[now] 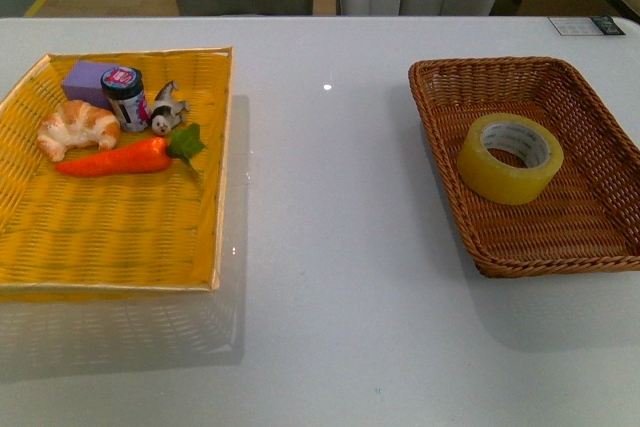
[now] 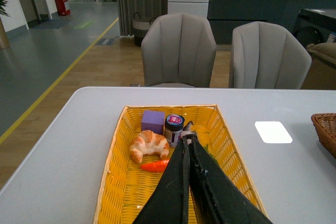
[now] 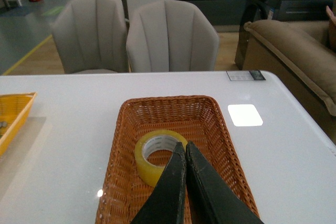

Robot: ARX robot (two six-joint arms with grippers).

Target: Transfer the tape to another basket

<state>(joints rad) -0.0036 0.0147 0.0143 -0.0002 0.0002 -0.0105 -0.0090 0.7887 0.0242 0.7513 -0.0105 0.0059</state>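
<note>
- In the front view we see the tape (image 1: 511, 158) lying flat inside the basket (image 1: 590, 127), on the right side of the white table (image 1: 330, 247); its open core faces up and it sits toward the basket's left side.
- On the left of the same view we see a yellow tray (image 1: 110, 237) holding a croissant (image 1: 77, 127), a carrot (image 1: 125, 158), a purple block (image 1: 88, 80), a small jar (image 1: 126, 97) and a little animal figure (image 1: 167, 110), all clustered in its far part. Neither arm appears here.
- In the left wrist view we see the left gripper (image 2: 186, 141) with its two dark fingers pressed together, nothing between them, raised over the yellow tray (image 2: 118, 145). Past its tip lie the croissant (image 2: 148, 145), the carrot (image 2: 154, 166), the purple block (image 2: 153, 121) and the jar (image 2: 174, 127). A corner of the basket (image 2: 325, 129) shows at the edge, well apart.
- In the right wrist view we see the right gripper (image 3: 184, 149) also clenched and empty, held above the basket (image 3: 210, 124). The tape (image 3: 157, 155) rests on the basket floor just beyond the fingertips; we cannot tell whether they touch it. The edge of the yellow tray (image 3: 13, 114) shows off to one side.
</note>
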